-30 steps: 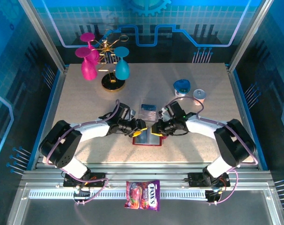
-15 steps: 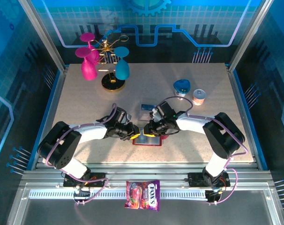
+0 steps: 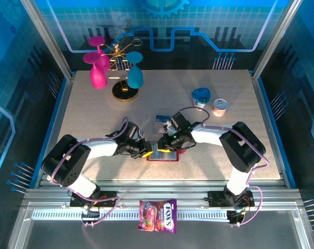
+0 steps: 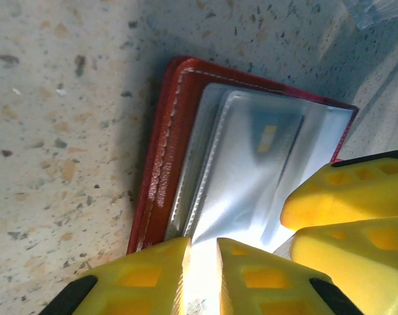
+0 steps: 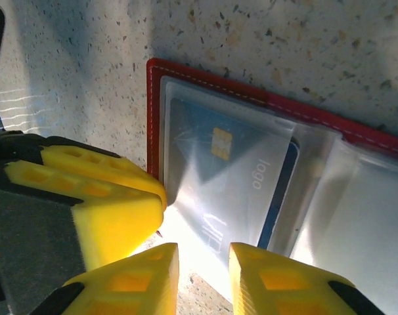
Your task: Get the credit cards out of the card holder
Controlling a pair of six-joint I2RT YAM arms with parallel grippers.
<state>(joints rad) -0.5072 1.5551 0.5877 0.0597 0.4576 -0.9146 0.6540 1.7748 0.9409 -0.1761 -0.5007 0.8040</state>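
**A:** Since a second ago both my grippers have shifted left and down, the right elbow folding inward. Nearest me, the candy bag (image 3: 158, 216) lies on the front rail (image 3: 69, 213)

**B:** And the card holder (image 3: 165, 157)?

**A:** Open flat on the table (image 3: 84, 111). My left gripper (image 4: 202, 248) sits at its left edge, slit-narrow at the clear sleeve (image 4: 251, 170); gripping or not, I cannot tell. My right gripper (image 5: 204, 254) is narrowly parted at the pocket with the blue chip card (image 5: 219, 174). Just beyond lies a small dark card (image 3: 162, 120)

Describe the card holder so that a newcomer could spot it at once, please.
On the speckled table, look front centre, where the left pincer and right pincer meet. The card holder lies open there; unlike the blue-lidded tub farther right, it is flat, red-edged, with clear pockets over a blue chip card.
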